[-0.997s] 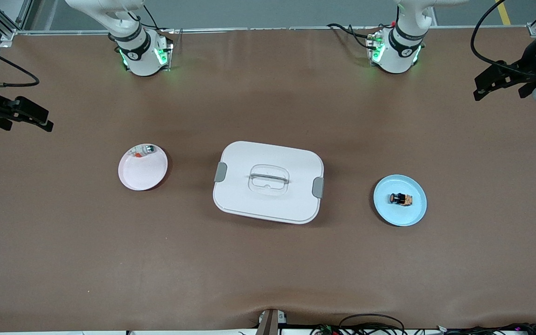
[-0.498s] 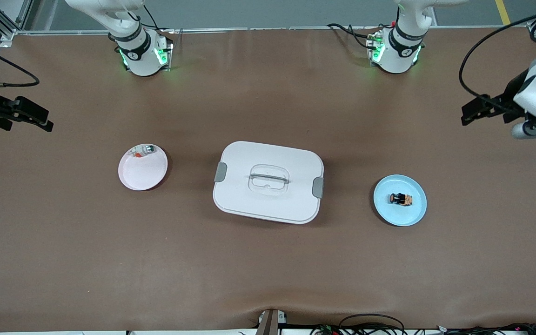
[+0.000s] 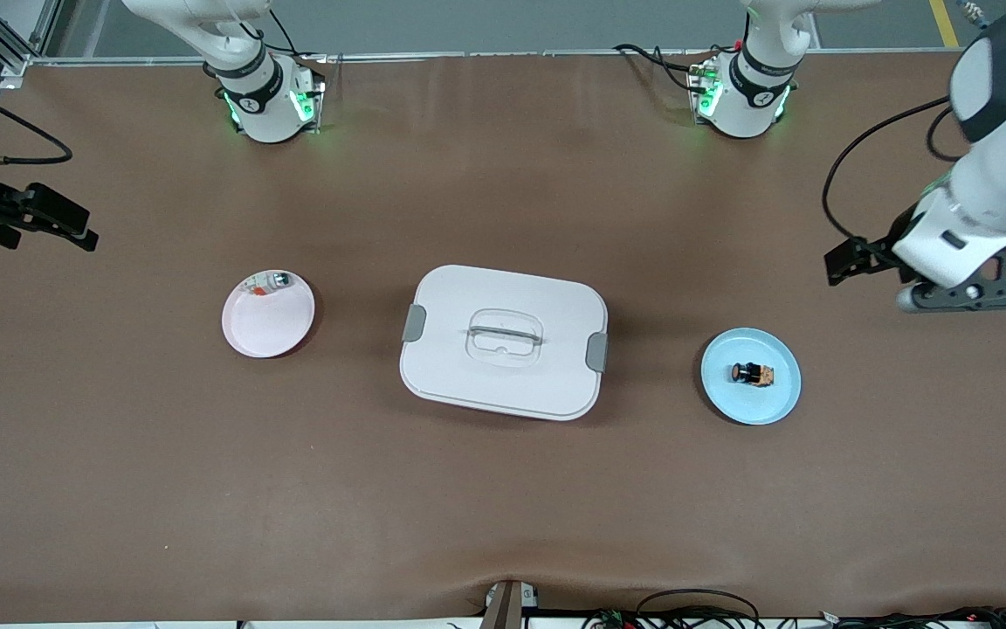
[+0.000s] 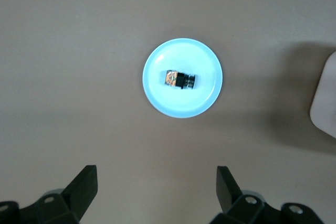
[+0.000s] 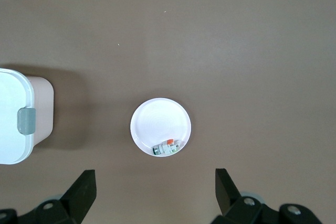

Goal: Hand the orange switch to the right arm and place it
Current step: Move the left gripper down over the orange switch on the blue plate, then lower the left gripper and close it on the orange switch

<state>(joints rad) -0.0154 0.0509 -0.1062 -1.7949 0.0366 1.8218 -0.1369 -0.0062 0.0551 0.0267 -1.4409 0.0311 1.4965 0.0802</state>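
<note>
— Brown matting is covering the whole desk (image 3: 119,489). What is lying nearest the front camera?

— Nothing is sitting at the front edge. Going farther in, the blue plate (image 3: 774,406) is lying toward the left arm's end, and the orange switch (image 3: 753,374) is resting on its side at the plate's middle, its long axis running along the length of the desk, black round end pointing toward the white lidded box (image 3: 503,341) at the centre.

— And the pink plate?

— The pink plate (image 3: 263,332) is sitting toward the right arm's end, a little farther from the camera, carrying a small clear-and-silver piece (image 3: 269,282) at its rim.

— Which arm is better placed?

— The left pincer (image 3: 852,260) is hanging released, fingers spread, over bare desk just beside the blue plate, so I am judging it the one to reach. In the left wrist view the switch is showing straight ahead of the spread fingers (image 4: 84,184).

— The right one?

— The right pincer (image 3: 62,223) is waiting, also released, over the desk's end, well apart from the switch.
</note>
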